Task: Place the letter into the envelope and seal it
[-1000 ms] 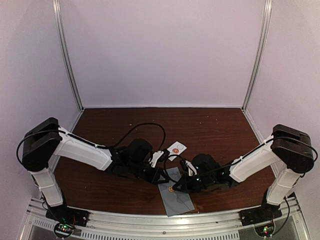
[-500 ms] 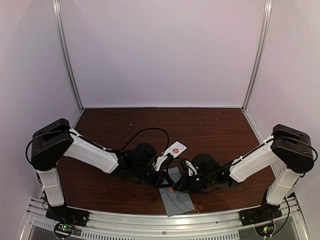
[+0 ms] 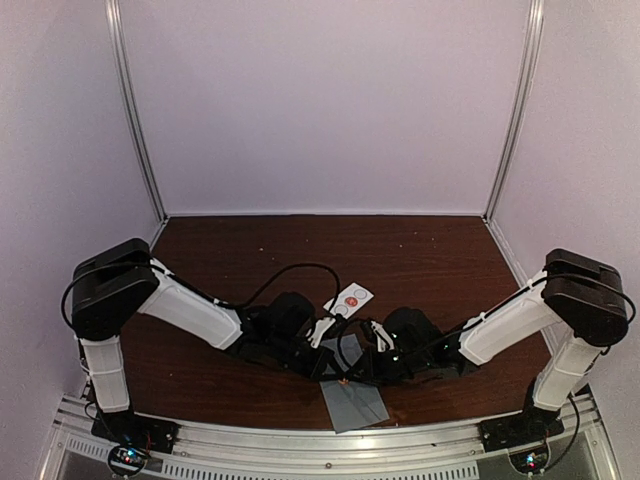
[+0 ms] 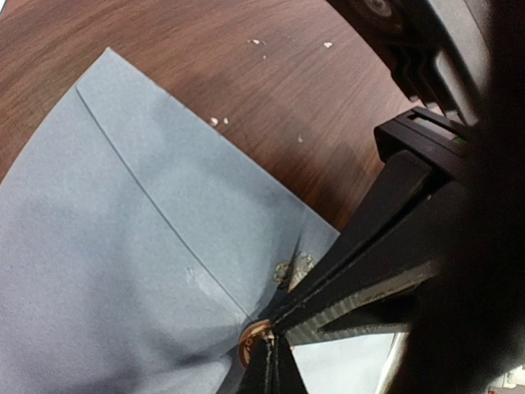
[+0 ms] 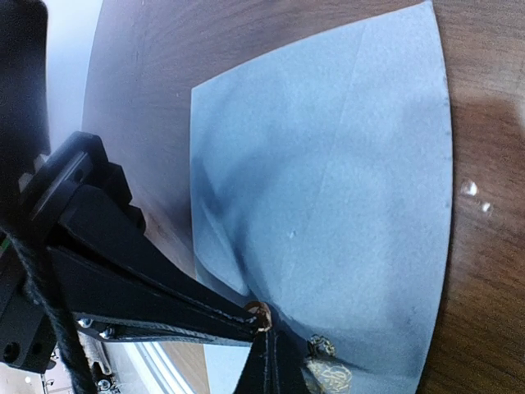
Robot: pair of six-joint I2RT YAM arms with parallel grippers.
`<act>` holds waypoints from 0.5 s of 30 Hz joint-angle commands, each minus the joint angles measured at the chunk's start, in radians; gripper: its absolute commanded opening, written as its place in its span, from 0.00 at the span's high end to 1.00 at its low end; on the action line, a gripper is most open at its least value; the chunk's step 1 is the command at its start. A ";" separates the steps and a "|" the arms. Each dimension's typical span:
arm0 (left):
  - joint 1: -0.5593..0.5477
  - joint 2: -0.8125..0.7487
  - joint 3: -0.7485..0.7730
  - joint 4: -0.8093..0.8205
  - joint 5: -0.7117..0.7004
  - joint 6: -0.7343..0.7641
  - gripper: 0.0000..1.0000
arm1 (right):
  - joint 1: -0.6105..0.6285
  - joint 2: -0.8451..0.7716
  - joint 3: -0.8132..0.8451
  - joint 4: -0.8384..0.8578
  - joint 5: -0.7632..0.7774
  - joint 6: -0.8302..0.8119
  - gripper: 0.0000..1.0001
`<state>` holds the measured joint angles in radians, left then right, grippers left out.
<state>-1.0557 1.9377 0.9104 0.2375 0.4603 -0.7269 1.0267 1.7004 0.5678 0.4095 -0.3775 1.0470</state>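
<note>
We count one grey-blue envelope (image 3: 357, 404), one sticker card (image 3: 351, 299) and two arms, both stretched low and inward. The left gripper (image 4: 283, 318) and right gripper (image 5: 246, 316) are both pinched closed, tips meeting at a small round sticker (image 4: 248, 343). We can't tell if either grips it. The envelope lies flat right beneath them.

You've got a small white card (image 3: 352, 298) lying flat on the brown wood table (image 3: 420, 250), mid-table, with one red round sticker (image 3: 352, 295) showing on it. Pale crumbs (image 4: 218, 121) are scattered on the wood. Lilac walls (image 3: 320, 100) behind, metal posts (image 3: 135, 120) at the corners, aluminium rail (image 3: 300, 438) along your near edge.
</note>
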 commanded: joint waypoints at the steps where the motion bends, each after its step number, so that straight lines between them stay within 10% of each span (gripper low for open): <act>1: -0.011 0.042 -0.015 -0.045 -0.015 0.031 1.00 | 0.010 0.025 -0.025 -0.143 0.057 -0.016 1.00; 15: -0.015 0.063 -0.025 -0.074 -0.020 0.043 1.00 | 0.010 -0.078 0.003 -0.213 0.089 -0.040 0.82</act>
<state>-1.0615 1.9499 0.9051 0.2596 0.4610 -0.7052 1.0321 1.6436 0.5701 0.3233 -0.3485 1.0401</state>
